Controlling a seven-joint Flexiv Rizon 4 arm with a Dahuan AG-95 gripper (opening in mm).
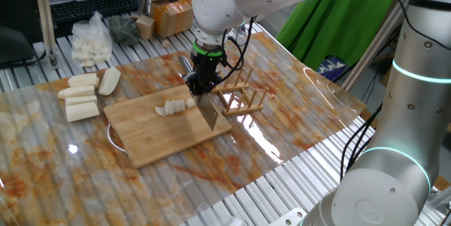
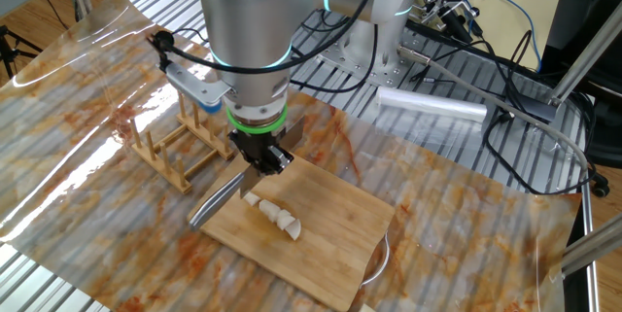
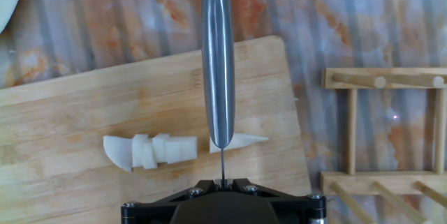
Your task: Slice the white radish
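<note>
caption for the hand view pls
Knife in the shut tool cuts the white radish on the cutting board.

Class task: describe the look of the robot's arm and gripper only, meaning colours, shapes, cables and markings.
The arm is built from thick, rounded silver-white segments with glowing cyan rings at the joints. A bright green band circles the wrist above the black gripper, whose short fingers are black too. Black cables loop loosely beside the wrist, and a small silver bracket juts out from it.

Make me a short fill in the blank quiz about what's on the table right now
1. The tool is shut on a ____.
2. The radish lies on a wooden cutting ____.
3. The blade has come down between the slices and the radish's pointed ____.
4. The wooden rack stands ____ the board, on the table.

Missing words: knife; board; tip; beside
</note>
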